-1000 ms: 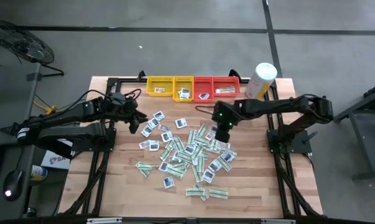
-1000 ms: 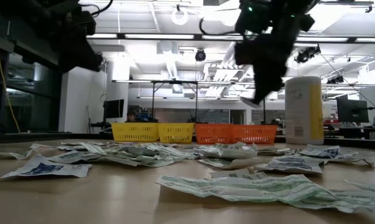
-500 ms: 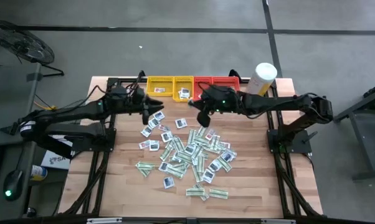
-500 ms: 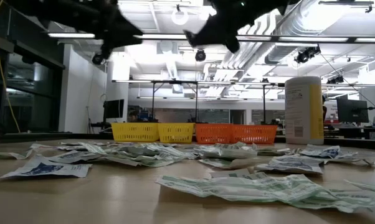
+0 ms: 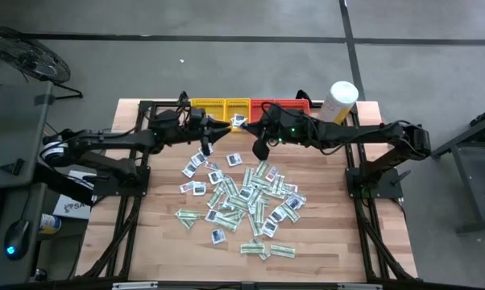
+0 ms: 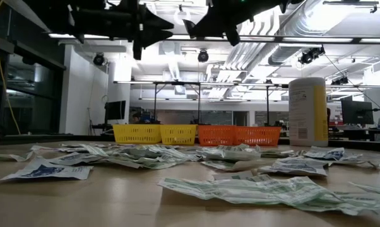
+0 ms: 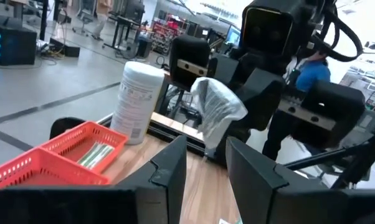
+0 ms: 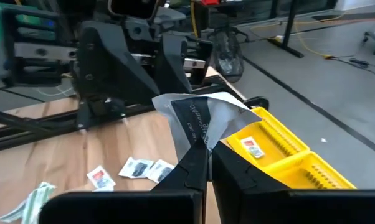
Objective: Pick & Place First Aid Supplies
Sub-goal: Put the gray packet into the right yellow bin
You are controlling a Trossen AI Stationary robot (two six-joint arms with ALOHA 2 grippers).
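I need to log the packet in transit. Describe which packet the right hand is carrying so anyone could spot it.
Start at the row of trays along the table's far edge. Just in front hangs the right hand, shut on a crumpled white packet with a dark centre. Unlike the rest, it is held off the table.

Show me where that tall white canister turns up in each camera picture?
High view: the canister stands at the table's far right corner, beside the red tray.
Low view: right of centre, just right of the red tray.
Left wrist view: standing just beyond the red tray, canister.
Right wrist view: not in it.
Shared landmark: the red tray.
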